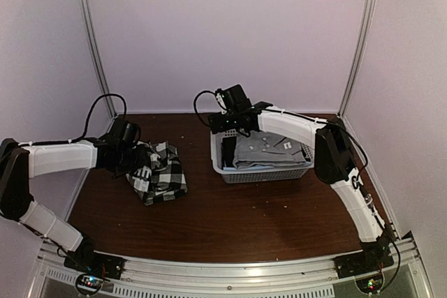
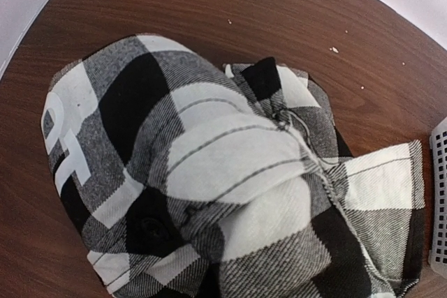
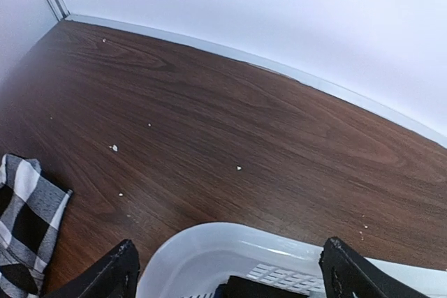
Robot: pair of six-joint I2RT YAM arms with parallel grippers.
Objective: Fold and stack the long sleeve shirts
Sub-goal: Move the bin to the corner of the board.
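The black-and-white checked shirt (image 1: pixel 159 172) lies crumpled on the brown table, left of centre. It fills the left wrist view (image 2: pixel 209 172), and a corner of it shows in the right wrist view (image 3: pixel 24 228). My left gripper (image 1: pixel 131 150) sits at the shirt's left edge. Bunched cloth hides its fingers, and it is shut on that cloth. The plain grey shirt (image 1: pixel 269 150) lies in the white basket (image 1: pixel 262 176). My right gripper (image 1: pixel 230 127) hovers open over the basket's back left corner (image 3: pixel 209 249), holding nothing. Both of its black fingertips (image 3: pixel 122 273) are spread wide.
A dark item (image 1: pixel 227 151) lies at the left end of the basket, beside the grey shirt, and shows below the right gripper (image 3: pixel 262 289). The basket's lattice wall (image 2: pixel 440 193) is just right of the checked shirt. White walls enclose the table behind and at both sides.
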